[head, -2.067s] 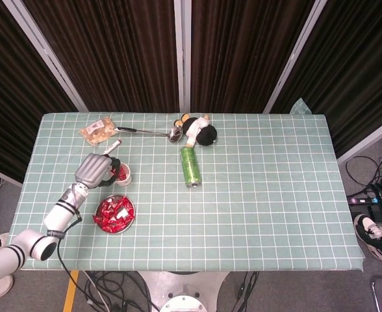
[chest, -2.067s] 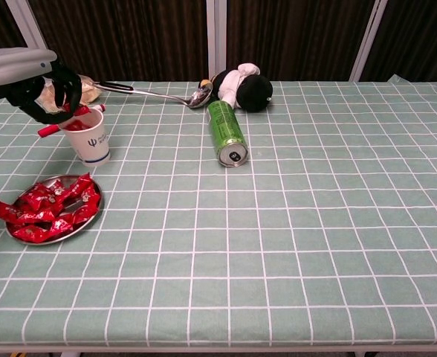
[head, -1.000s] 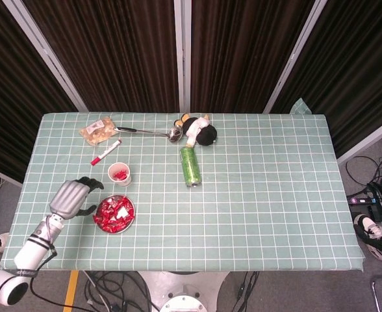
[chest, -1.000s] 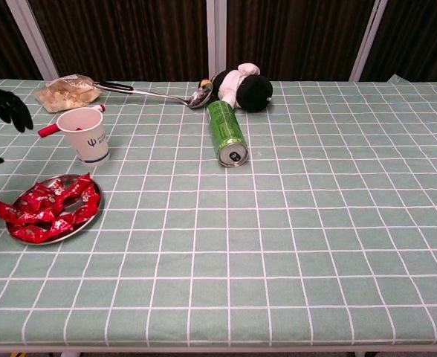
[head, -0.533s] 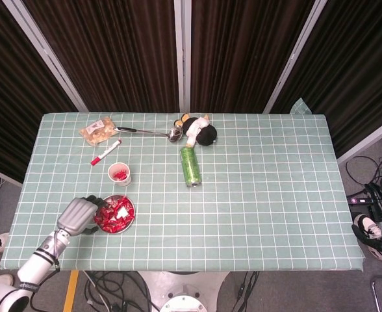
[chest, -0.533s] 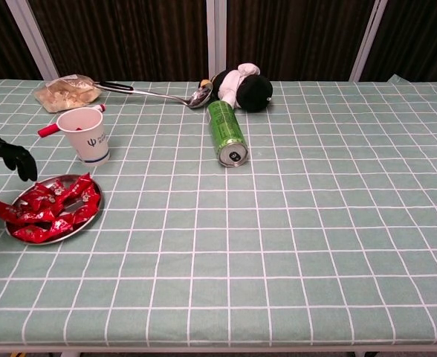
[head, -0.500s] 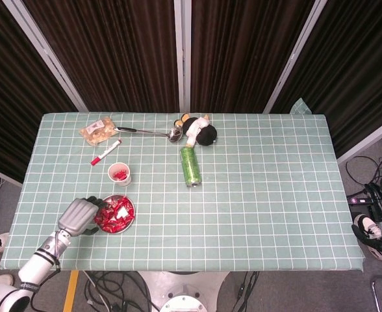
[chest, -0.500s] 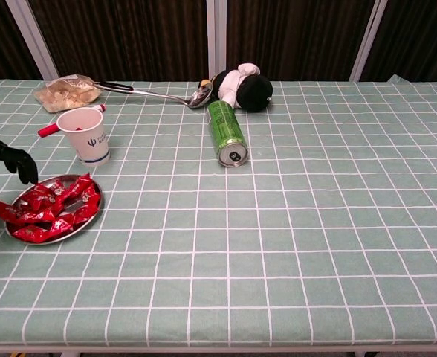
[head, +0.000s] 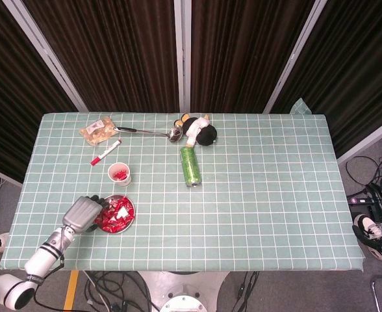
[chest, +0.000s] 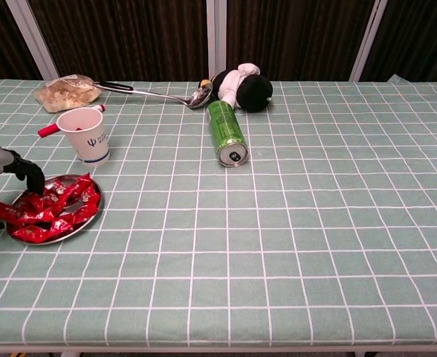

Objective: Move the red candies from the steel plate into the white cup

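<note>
The steel plate [head: 132, 209] [chest: 91, 219] lies near the table's front left and holds a heap of red candies [head: 117, 215] [chest: 56, 204]. Just behind it stands the white cup [head: 120, 175] [chest: 87, 137], upright, with some red candies inside. My left hand [head: 82, 214] [chest: 1, 165] hangs at the plate's left edge. Its dark fingers [chest: 33, 178] curl down onto the nearest candies, with the thumb low and apart from them. I see nothing gripped in it. My right hand shows at the right edge of the head view.
A green can [head: 190, 166] [chest: 228, 134] lies on its side mid-table. Behind it are a plush toy [head: 201, 132] [chest: 247, 88], a steel ladle [head: 149, 132] [chest: 159, 94] and a snack bag [head: 99, 129] [chest: 66, 91]. A red marker [head: 105, 152] [chest: 51, 128] lies behind the cup.
My left hand left the cup, swung back toward the table's left front, then moved right to the plate. Its fingers now reach the candies at the plate's left edge.
</note>
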`<control>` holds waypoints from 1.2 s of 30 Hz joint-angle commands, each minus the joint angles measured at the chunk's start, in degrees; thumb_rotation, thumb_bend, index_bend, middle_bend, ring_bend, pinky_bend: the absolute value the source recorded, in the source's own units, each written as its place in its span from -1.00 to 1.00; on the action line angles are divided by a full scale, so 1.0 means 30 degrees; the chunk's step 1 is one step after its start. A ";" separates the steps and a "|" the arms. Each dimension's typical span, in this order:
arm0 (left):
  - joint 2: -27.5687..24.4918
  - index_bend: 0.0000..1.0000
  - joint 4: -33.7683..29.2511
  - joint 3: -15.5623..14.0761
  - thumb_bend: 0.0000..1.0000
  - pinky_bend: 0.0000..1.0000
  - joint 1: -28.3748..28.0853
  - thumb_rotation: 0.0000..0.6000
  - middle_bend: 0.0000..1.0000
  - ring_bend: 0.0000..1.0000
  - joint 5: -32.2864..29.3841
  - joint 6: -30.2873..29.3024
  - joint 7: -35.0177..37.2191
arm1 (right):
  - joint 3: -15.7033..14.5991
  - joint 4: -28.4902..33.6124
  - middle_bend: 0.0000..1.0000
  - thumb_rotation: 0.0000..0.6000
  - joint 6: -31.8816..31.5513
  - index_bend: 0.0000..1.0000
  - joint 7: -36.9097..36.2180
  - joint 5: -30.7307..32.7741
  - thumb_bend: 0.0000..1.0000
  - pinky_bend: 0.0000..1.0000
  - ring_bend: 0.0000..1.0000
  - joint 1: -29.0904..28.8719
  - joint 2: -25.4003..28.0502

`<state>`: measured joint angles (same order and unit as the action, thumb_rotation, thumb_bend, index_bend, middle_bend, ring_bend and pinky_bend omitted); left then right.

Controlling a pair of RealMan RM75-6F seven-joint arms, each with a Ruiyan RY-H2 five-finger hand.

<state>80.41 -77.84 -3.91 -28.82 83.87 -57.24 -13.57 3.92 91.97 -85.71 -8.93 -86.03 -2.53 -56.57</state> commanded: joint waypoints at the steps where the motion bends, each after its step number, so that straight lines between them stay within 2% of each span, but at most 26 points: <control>1: 0.0123 -0.15 0.0136 0.0089 -0.55 0.08 -0.0201 1.00 -0.12 -0.33 0.0287 -0.0010 0.0380 | 0.0008 0.0028 -0.88 1.00 0.0006 -0.97 0.0029 0.0002 -0.61 -0.76 -1.00 -0.0010 0.0014; 16: 0.0809 -0.14 0.0965 0.0276 -0.55 0.08 -0.0826 1.00 -0.12 -0.33 0.0334 0.0921 0.0790 | -0.0006 0.0131 -0.88 1.00 0.0022 -0.97 0.0117 0.0084 -0.61 -0.76 -1.00 0.0034 0.0067; 23: 0.1220 -0.07 0.1550 0.0347 -0.53 0.08 -0.1012 1.00 -0.09 -0.32 0.0394 0.1132 0.1460 | 0.0002 0.0148 -0.88 1.00 -0.0015 -0.97 0.0123 0.0116 -0.61 -0.76 -1.00 0.0067 0.0117; 30: 0.1790 0.08 0.2588 0.0285 -0.42 0.25 -0.1024 1.00 0.01 -0.19 0.0857 0.0809 0.2753 | 0.0015 0.0130 -0.88 1.00 0.0036 -0.97 0.0102 0.0161 -0.60 -0.76 -1.00 0.0055 0.0123; 36: 0.2100 0.12 0.3302 0.0199 -0.39 0.33 -0.1060 1.00 0.07 -0.13 0.1172 0.0641 0.3517 | 0.0002 0.0105 -0.88 1.00 0.0046 -0.97 0.0102 0.0154 -0.60 -0.76 -1.00 0.0061 0.0114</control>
<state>86.52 -68.15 -3.26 -31.98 87.21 -55.16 -3.28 3.93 92.29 -85.56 -8.63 -85.56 -2.36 -56.22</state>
